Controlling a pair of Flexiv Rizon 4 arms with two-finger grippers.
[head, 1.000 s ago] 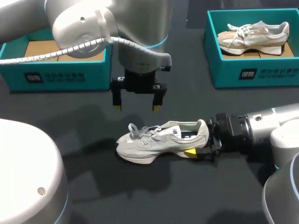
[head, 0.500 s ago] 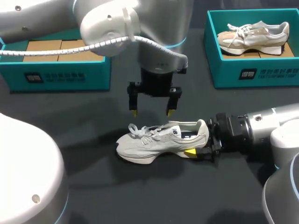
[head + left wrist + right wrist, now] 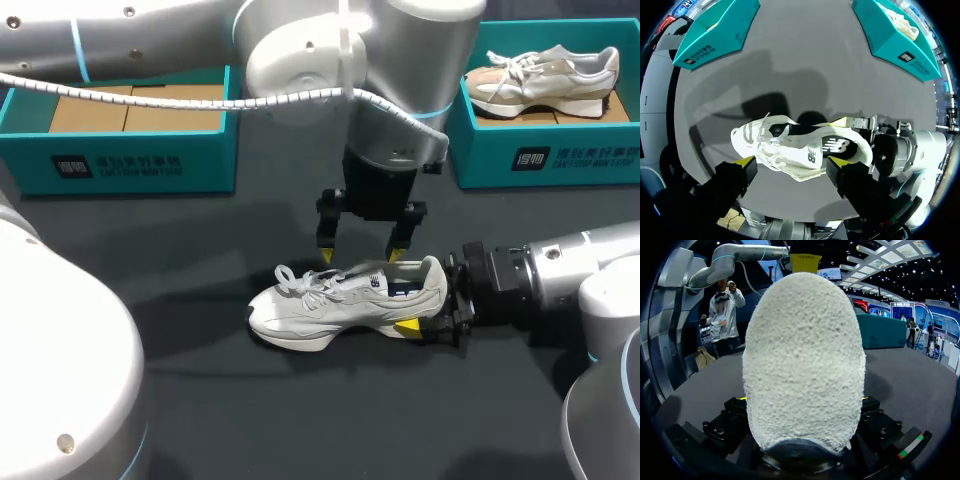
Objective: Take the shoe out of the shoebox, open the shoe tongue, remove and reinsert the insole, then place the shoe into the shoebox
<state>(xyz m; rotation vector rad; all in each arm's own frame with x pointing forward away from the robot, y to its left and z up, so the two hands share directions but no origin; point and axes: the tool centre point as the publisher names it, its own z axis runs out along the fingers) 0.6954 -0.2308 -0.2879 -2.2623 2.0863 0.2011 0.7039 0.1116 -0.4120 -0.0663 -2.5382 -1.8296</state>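
A pale grey shoe (image 3: pixel 330 300) lies on its sole on the dark table, toe to the left. My right gripper (image 3: pixel 425 305) comes in from the right and is shut on the shoe's heel, one yellow tip (image 3: pixel 407 326) showing at the near side. In the right wrist view the heel (image 3: pixel 802 365) fills the space between the fingers. My left gripper (image 3: pixel 361 256) hangs open just above the shoe's opening and tongue. In the left wrist view the shoe (image 3: pixel 800 150) lies ahead of the left gripper (image 3: pixel 790 162), spanned by its two tips without touching them.
A teal shoebox (image 3: pixel 130 150) with cardboard inside stands at the back left. A second teal box (image 3: pixel 540 150) at the back right holds another pale shoe (image 3: pixel 545 75). Bare dark table lies in front of the shoe.
My left arm has swung to the right and come down, from beside the left box to just over the shoe's opening. The shoe and my right gripper have stayed put.
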